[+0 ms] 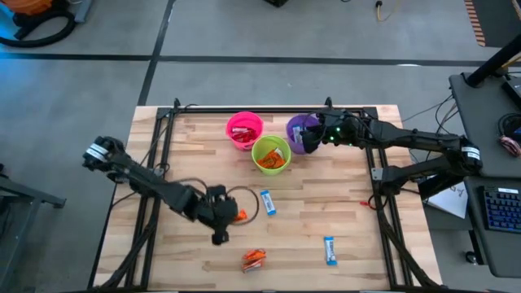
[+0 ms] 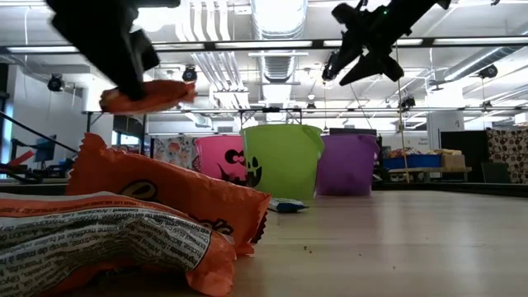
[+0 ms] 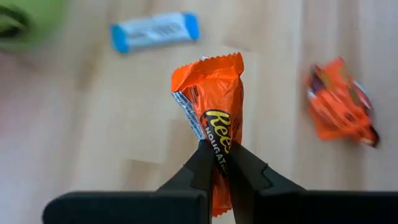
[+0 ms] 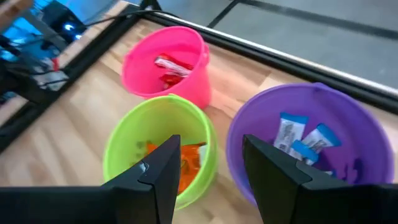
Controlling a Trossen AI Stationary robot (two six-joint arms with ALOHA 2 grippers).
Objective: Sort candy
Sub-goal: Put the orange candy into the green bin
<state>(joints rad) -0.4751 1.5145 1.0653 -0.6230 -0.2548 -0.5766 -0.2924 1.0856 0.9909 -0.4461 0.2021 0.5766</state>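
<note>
My left gripper (image 1: 229,216) hangs over the near left of the table, shut on an orange wrapped candy (image 3: 212,99). More candy lies on the wood: two blue-and-white pieces (image 1: 268,203) (image 1: 330,250) and an orange pile (image 1: 253,260). Pink (image 1: 244,129), green (image 1: 271,153) and purple (image 1: 299,132) cups stand at the far middle. The pink cup holds red candy (image 4: 174,68), the green cup orange (image 4: 186,158), the purple cup blue-and-white (image 4: 301,140). My right gripper (image 4: 208,163) stands open above the cups, holding nothing. My left gripper pinches the orange candy across its flat wrapper, about midway along its length (image 3: 219,149), between its two fingers. The fingers slant down from the table's left side. The candy is lifted clear of the table, its crimped end (image 3: 208,65) sticking out past the fingertips.
A dark metal frame (image 1: 269,108) rims the table's far and side edges. A loop of cable (image 1: 195,191) lies near my left arm. Bare wood stretches across the middle between the cups and the loose candy.
</note>
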